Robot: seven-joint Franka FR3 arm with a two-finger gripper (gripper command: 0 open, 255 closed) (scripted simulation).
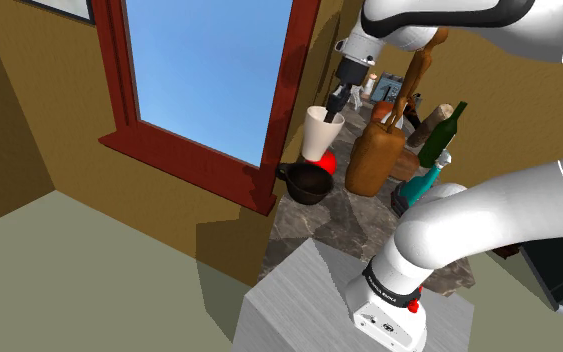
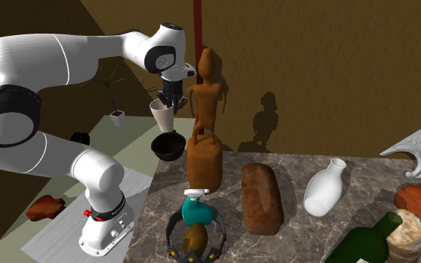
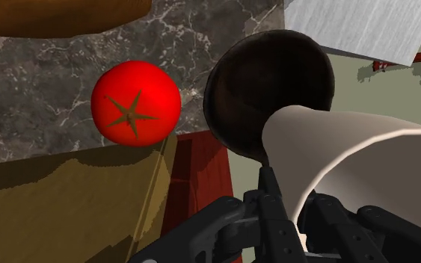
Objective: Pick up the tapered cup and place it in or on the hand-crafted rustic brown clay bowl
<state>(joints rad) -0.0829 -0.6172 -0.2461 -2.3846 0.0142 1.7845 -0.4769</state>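
The tool (image 1: 337, 103) is clamped on the wall of the cream tapered cup (image 1: 321, 132), right at the rim. From the wrist you can see one black finger (image 3: 271, 196) pressed along the outside of the cup, and the other looks to be tucked inside the mouth. The cup is off the counter (image 1: 349, 215), hanging in the air. Its long axis runs close to vertical, with the wide mouth facing up toward the tool and the narrow base pointing down. Below that base sits the dark brown bowl (image 2: 169, 146), near the counter's corner, with a clear gap between cup and bowl. In the wrist view the cup's base lines up over the bowl's rim rather than its centre. A red tomato (image 3: 135, 102) rests on the marble just beside the bowl. Further along the counter stand a brown bread loaf (image 2: 261, 198) and a tall wooden figure (image 2: 205, 97), well apart from the cup.
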